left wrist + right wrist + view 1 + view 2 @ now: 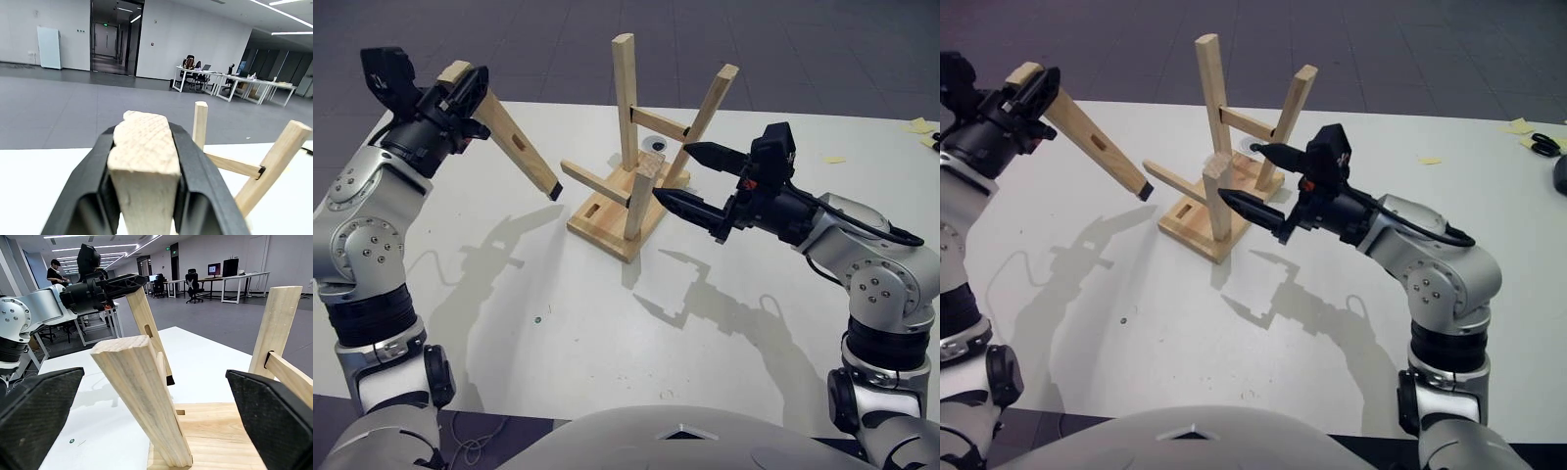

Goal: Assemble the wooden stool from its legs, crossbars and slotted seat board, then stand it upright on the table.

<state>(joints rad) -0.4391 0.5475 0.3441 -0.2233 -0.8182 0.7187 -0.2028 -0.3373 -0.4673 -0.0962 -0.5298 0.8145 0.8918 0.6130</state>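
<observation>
The slotted seat board (603, 223) lies flat on the white table (509, 343) with three legs standing up from it. A crossbar (658, 123) joins the two far legs (626, 93) (713, 103). A second crossbar (595, 183) sticks out leftward from the near leg (642, 201). My left gripper (465, 90) is shut on the top end of a loose fourth leg (517, 142), held slanted in the air left of the board. My right gripper (672, 172) stands open just right of the near leg (146, 396), one finger (39, 421) showing on each side of it.
A small white round thing with a dark centre (656, 145) lies on the table behind the stool. Yellow scraps (922, 125) sit at the far right edge. The near half of the table has free room, with a tiny speck (537, 318) on it.
</observation>
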